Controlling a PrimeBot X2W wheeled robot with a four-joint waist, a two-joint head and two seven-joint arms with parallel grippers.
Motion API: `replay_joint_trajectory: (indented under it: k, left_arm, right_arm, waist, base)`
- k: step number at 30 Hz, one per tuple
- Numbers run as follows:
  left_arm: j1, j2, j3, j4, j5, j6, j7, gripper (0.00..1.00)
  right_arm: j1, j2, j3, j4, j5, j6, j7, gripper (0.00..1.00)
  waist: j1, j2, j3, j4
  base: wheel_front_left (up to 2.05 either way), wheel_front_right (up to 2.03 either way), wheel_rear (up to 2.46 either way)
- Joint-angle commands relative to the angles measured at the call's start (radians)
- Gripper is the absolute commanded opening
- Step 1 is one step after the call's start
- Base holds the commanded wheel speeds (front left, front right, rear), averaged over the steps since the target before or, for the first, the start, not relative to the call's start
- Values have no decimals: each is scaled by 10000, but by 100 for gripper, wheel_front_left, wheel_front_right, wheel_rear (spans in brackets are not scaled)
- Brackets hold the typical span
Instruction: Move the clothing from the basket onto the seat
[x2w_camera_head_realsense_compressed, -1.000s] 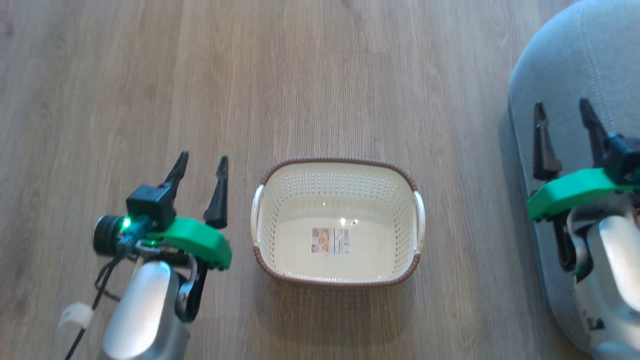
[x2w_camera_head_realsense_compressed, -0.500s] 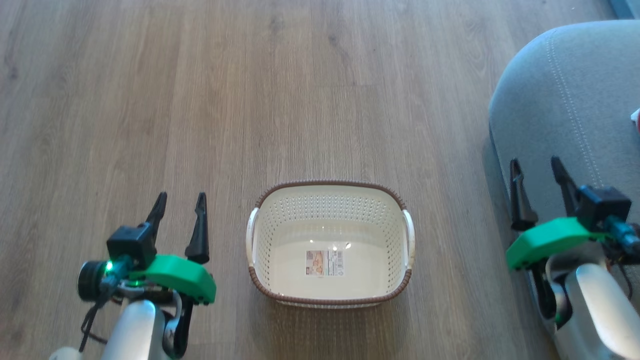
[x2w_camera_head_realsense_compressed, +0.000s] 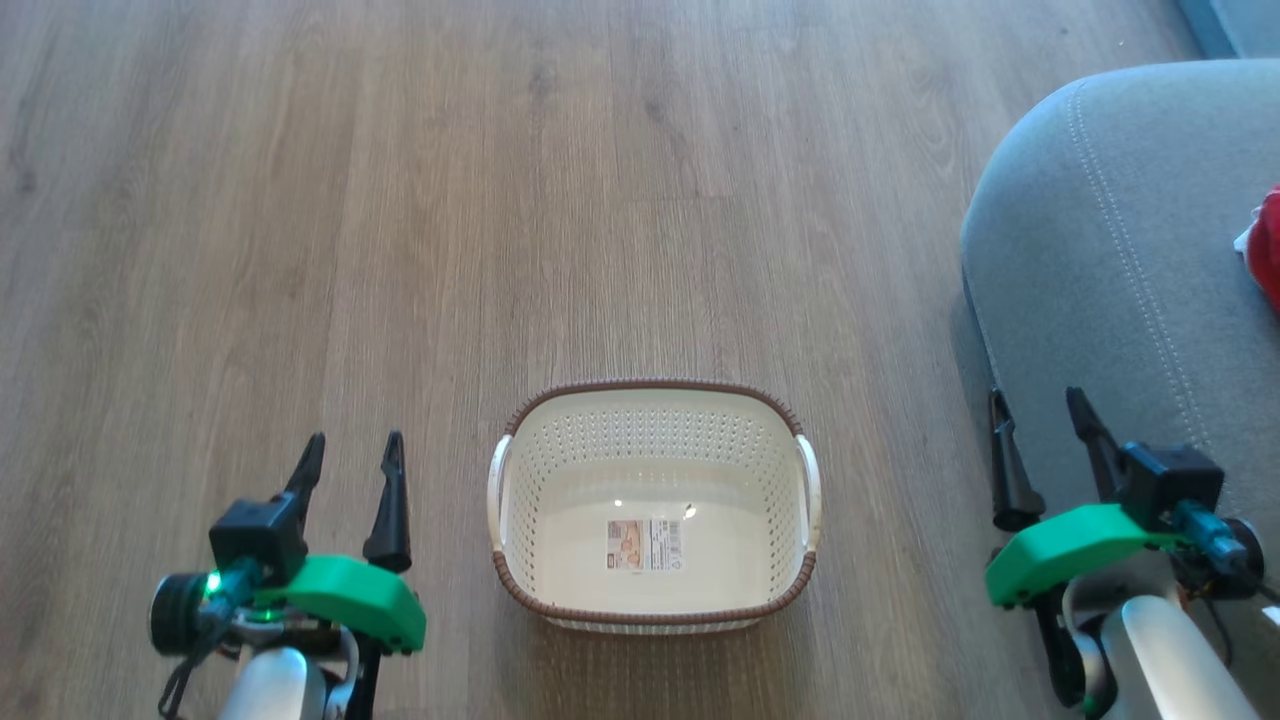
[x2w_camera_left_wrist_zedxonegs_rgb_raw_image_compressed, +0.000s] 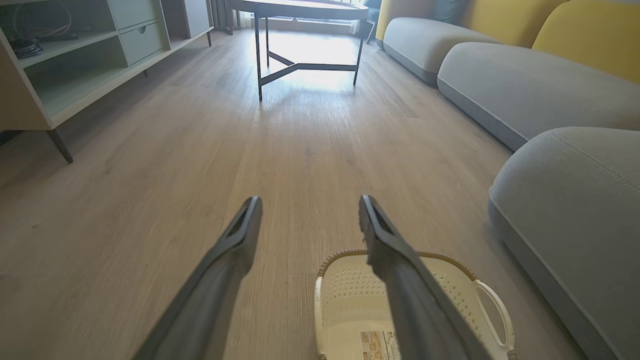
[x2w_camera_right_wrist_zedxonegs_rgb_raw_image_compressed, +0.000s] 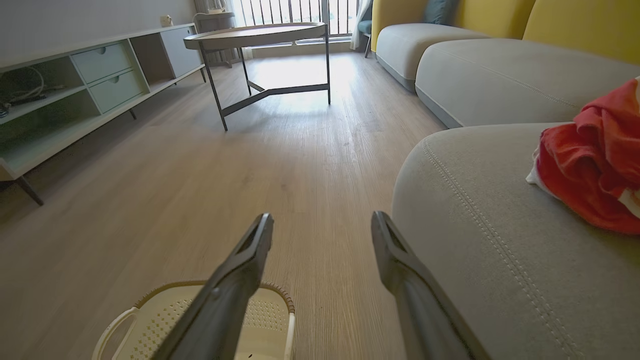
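Standing at the lower centre of the head view on the wooden floor (x2w_camera_head_realsense_compressed: 400, 200), the basket (x2w_camera_head_realsense_compressed: 650, 440) is seen empty save for a label sticker (x2w_camera_head_realsense_compressed: 647, 544) on its bottom. The clothing (x2w_camera_head_realsense_compressed: 1266, 245), red with a little white, is found at the right edge of the frame, lying on the grey seat (x2w_camera_head_realsense_compressed: 1100, 300). The left end effector (x2w_camera_head_realsense_compressed: 354, 442) at the lower left and the right end effector (x2w_camera_head_realsense_compressed: 1035, 397) at the lower right are both shown released, fingers spread and empty, the former near the basket and the latter seen against the seat's left edge.
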Motion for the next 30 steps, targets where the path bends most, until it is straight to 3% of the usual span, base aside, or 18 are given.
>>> replay_joint_trajectory:
  k: [1,13,30]
  left_arm:
    - [-139,33,341,-366,-11,75,-49,100]
    - [176,31,226,-390,-231,210,-49,100]
    - [141,30,316,-367,-711,53,-49,100]
  right_arm:
    - [-30,43,152,-368,-76,69,-49,100]
    - [251,232,70,-263,-197,69,-49,100]
    - [186,329,-180,-230,-214,69,-49,100]
  waist:
    - [1,-1,-44,-7]
    - [1,-1,-149,61]
    - [1,-1,-31,32]
  base:
    - [0,0,0]
    - [0,0,0]
    - [0,0,0]
